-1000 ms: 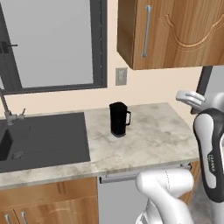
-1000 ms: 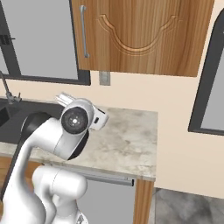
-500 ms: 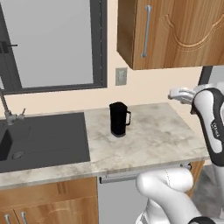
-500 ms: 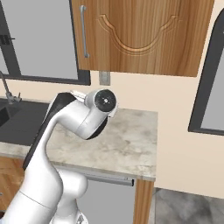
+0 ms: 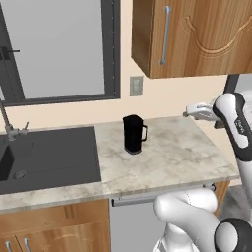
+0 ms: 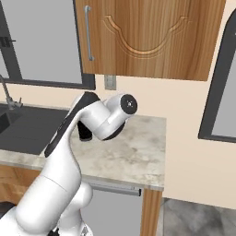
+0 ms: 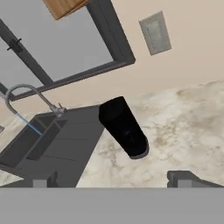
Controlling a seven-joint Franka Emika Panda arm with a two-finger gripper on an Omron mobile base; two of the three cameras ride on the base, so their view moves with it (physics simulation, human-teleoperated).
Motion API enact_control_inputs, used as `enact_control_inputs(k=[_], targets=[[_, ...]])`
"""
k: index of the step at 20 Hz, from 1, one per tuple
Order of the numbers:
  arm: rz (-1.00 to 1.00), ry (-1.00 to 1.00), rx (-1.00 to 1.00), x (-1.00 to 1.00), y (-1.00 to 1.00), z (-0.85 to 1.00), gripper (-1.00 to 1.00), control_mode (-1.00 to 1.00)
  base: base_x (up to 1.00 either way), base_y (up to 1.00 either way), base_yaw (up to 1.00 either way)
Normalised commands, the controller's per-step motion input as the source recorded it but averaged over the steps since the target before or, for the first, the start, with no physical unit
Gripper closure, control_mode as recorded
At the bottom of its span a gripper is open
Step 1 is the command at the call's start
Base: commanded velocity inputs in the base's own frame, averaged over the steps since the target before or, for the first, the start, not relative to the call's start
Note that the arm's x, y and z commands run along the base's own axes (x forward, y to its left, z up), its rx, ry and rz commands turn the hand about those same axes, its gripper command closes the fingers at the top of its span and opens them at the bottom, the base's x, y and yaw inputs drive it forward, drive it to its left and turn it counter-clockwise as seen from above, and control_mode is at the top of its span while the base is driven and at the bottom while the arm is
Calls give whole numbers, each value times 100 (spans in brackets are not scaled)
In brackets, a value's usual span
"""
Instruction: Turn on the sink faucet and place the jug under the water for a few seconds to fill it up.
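Note:
The black jug (image 5: pixel 134 134) stands upright on the marble counter, just right of the dark sink (image 5: pixel 49 157), handle to its right. The sink faucet (image 5: pixel 8 123) rises at the sink's back edge. In the hand view a thin blue stream of water (image 7: pixel 28 123) falls from the faucet (image 7: pixel 27 93) into the sink (image 7: pixel 57 144), well left of the jug (image 7: pixel 124 127). My gripper (image 5: pixel 192 112) hovers above the counter's right end, a good way right of the jug and pointing toward it. Its fingertips (image 7: pixel 183 177) stand wide open with nothing between them. My arm hides most of the jug (image 6: pixel 84 134) in the right base view.
A wall outlet (image 5: pixel 136 86) sits above the jug, and a wooden upper cabinet (image 5: pixel 197 34) hangs over the counter's right half. A dark-framed window (image 5: pixel 59 49) is behind the sink. The counter (image 5: pixel 197 152) ends just right of my arm.
My arm has swung and its wrist has risen and turned. The hand has shifted slightly left toward the jug. The jug has not moved and the jaws stay open.

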Motion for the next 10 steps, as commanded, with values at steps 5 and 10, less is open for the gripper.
enact_control_inputs(k=[5,10], targets=[[9,8,-4,49,0,-35,-100,-100,0,0,0],[4,1,-6,26,0,-45,-100,-100,0,0,0]])
